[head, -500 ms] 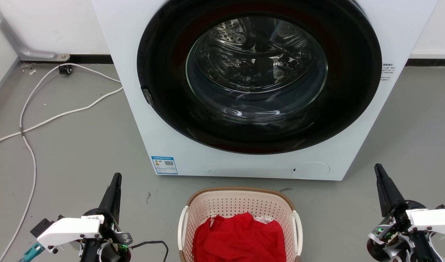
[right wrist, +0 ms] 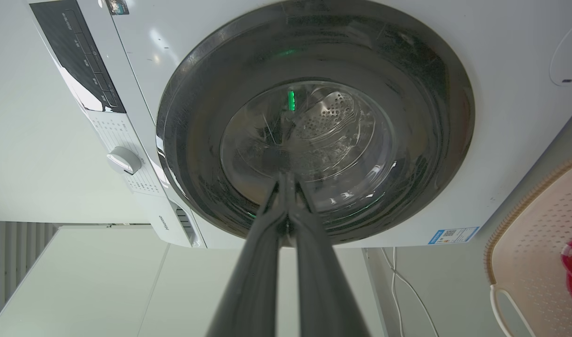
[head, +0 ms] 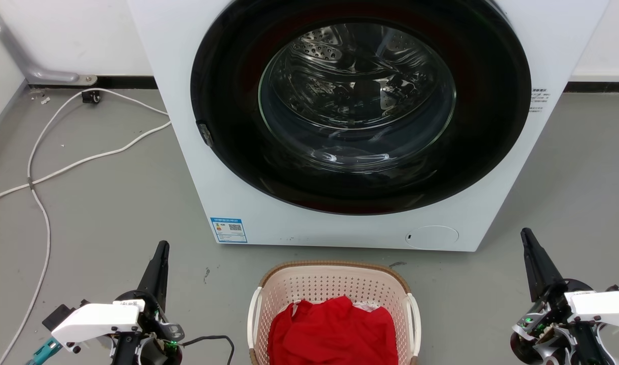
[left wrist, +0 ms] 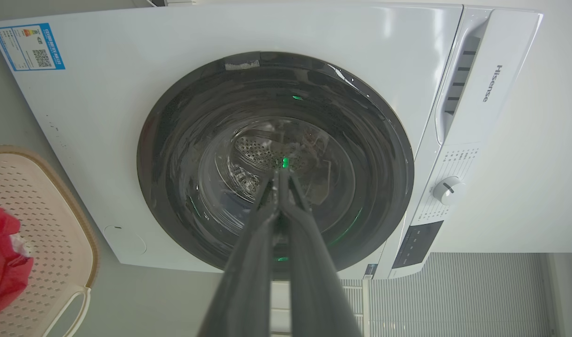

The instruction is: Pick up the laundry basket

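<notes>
Left gripper (head: 161,249) and right gripper (head: 526,237) were clenched, empty. Laundry basket (head: 335,284) at 6 o'clock looked light and stiff; you'd take the handles (head: 250,317) at its 9 and 3.

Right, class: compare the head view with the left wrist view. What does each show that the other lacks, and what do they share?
Head view, not the left wrist view: the right tool, white floor cables.
Left wrist view, not the head view: control dial, detergent drawer, Hisense logo.
Shared: washing machine door, blue label, laundry basket with red clothing, left tool, shut.
</notes>
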Motion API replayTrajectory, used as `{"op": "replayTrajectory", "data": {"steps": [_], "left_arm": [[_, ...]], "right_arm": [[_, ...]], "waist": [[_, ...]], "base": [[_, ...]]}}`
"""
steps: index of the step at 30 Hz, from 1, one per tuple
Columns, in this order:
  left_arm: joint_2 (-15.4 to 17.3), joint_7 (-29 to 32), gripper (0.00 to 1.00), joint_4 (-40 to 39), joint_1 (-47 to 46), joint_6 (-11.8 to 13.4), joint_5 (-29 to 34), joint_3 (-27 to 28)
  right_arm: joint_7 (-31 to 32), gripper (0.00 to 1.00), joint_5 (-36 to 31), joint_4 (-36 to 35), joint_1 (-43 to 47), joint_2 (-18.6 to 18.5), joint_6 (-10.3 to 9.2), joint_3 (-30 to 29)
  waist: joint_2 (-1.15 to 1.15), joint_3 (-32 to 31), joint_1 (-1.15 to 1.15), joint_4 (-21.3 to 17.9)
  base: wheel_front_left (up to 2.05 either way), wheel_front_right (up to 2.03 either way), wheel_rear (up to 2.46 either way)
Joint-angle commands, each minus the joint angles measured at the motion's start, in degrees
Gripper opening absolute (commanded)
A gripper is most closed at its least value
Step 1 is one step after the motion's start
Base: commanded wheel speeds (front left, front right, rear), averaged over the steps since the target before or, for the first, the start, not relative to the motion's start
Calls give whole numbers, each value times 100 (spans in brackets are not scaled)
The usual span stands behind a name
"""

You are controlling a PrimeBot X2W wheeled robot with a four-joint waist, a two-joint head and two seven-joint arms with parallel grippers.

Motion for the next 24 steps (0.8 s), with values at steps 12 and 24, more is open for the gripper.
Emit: {"op": "replayTrajectory", "data": {"steps": [12, 24], "left_arm": [[-12, -43, 100, 97, 95, 3, 7, -39], [-11, -387, 100, -236, 146, 105, 906, -44]], "right_arm": [[-40, 100, -21, 109, 112, 13, -1, 20], [-381, 100, -1117, -214, 208, 14, -1, 18]], "waist": [[0, 1, 0, -1], [0, 15, 0, -9]], "base": [[0, 0, 0], [0, 0, 0]]}}
